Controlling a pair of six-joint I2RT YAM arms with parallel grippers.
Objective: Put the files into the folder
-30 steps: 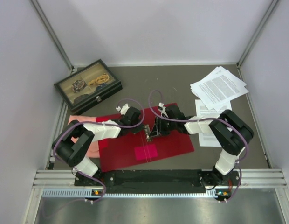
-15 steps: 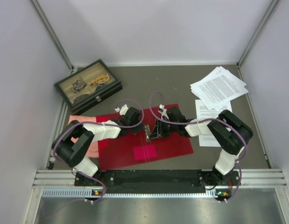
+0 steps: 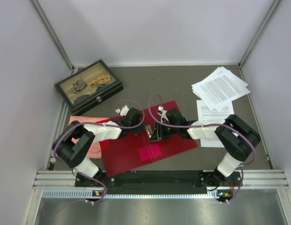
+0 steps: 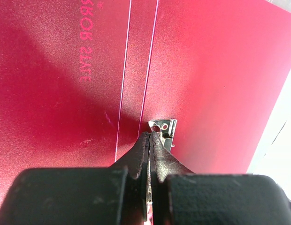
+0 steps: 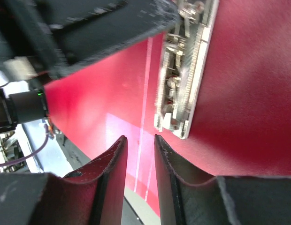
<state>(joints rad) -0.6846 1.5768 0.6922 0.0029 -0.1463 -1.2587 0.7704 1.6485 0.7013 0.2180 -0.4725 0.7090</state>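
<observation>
The red folder lies open on the table, with its metal clip at the spine and a pink sticker inside. My left gripper is shut on a thin metal part of the clip, pinched between the fingertips. My right gripper is slightly open and empty, hovering just beside the clip above the folder's inside. The files lie fanned at the back right. One more sheet lies beside the folder's right edge.
A black glass-lidded box with jewellery stands at the back left. A salmon-pink cloth lies under my left arm. Enclosure walls stand on three sides, and a metal rail runs along the near edge.
My right arm has shifted slightly beside the clip. The folder has turned slightly counterclockwise. My left gripper has stayed at the clip.
</observation>
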